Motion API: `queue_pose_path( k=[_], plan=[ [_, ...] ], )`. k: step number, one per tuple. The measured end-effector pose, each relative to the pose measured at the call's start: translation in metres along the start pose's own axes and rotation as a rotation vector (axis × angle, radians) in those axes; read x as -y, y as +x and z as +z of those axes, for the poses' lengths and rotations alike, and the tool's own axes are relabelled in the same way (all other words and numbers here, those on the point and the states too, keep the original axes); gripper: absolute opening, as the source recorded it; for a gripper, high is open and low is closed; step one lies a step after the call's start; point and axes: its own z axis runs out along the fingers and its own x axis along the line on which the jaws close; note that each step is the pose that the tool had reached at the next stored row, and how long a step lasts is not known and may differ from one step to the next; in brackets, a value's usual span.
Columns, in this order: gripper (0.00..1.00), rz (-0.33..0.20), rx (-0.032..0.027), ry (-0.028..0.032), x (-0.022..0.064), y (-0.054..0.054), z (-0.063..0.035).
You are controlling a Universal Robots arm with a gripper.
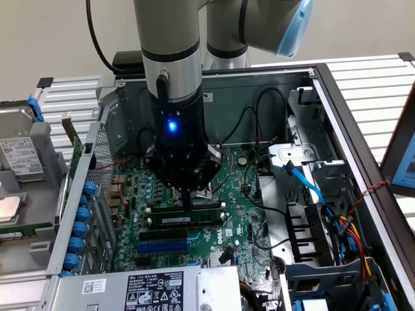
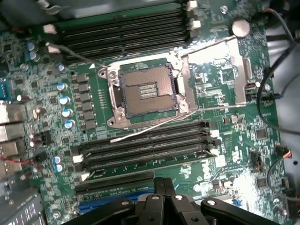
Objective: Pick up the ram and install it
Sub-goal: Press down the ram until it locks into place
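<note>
The gripper (image 1: 189, 194) hangs low over the motherboard (image 1: 240, 188) (its black slots (image 1: 185, 220) just beneath); finger state unclear.

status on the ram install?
Claw down over the motherboard, fingertips at the black slots. Ram lies along those slots with its white sticker showing. Cannot tell if it's gripped or seated. Nothing blocking.
</note>
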Motion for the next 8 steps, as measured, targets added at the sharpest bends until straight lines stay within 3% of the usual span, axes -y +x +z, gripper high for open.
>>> queue_pose_path(
  k=[6, 8],
  plan=[
    [0.1, 0.06, -0.0026, 0.0026, 0.0, 0.0, 0.0],
    [0.1, 0.06, -0.0044, -0.0038, 0.0, 0.0, 0.0]
  ],
)
